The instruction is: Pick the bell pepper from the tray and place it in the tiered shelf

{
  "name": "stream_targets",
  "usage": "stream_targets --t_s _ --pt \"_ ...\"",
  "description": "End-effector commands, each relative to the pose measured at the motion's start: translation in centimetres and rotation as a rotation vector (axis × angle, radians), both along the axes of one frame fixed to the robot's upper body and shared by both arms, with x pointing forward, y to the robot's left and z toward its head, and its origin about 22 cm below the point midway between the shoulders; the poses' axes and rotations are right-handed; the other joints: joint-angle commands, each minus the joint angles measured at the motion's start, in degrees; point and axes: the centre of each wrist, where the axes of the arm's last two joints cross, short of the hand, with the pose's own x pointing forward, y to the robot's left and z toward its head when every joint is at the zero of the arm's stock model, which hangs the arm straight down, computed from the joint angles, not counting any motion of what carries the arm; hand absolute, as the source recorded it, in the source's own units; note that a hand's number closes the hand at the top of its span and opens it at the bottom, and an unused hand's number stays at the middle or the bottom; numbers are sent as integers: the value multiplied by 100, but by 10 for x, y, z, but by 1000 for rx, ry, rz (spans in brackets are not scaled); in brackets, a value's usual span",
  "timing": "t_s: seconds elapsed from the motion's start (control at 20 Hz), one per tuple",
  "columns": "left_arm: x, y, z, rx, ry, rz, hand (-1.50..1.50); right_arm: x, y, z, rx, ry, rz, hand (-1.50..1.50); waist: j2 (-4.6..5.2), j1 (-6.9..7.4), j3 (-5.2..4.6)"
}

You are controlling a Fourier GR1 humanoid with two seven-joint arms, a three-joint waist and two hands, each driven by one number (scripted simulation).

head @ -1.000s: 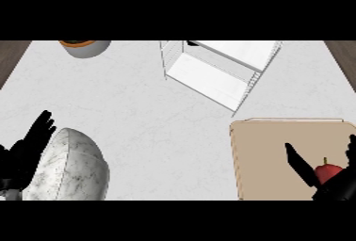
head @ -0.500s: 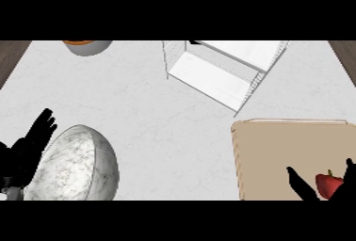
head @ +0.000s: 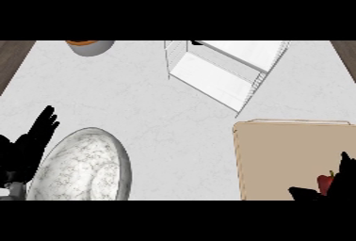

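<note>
The red bell pepper (head: 325, 184) lies on the tan tray (head: 278, 146) near its lower right corner, partly covered. My right hand (head: 342, 183) sits over it at the view's lower right edge, fingers straight on the pepper's right and thumb out to its left, not closed on it. Most of that hand is cut off by the picture's edge. The white tiered shelf (head: 222, 70) stands at the back of the counter, above and left of the tray. At the far left my left hand (head: 31, 143) rests open, fingers up.
A large marbled bowl (head: 83, 169) lies at the lower left, right beside my left hand. A grey bowl with something orange in it (head: 89, 45) stands at the back left. Pale counter stretches between the tray and the shelf.
My right hand has slid down across the tray, and the pepper now shows between thumb and fingers. The left hand has stayed in place.
</note>
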Motion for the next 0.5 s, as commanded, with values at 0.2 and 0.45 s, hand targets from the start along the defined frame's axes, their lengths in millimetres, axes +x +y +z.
stream_targets --t_s 0.2,0.45 --pt "9 9 -8 -10 -2 1 0 19 0 22 -10 168 -34 -150 -8 -58 25" --pt "2 5 -12 -2 -12 -5 0 20 -15 12 -2 173 -58 -150 -16 -56 28"
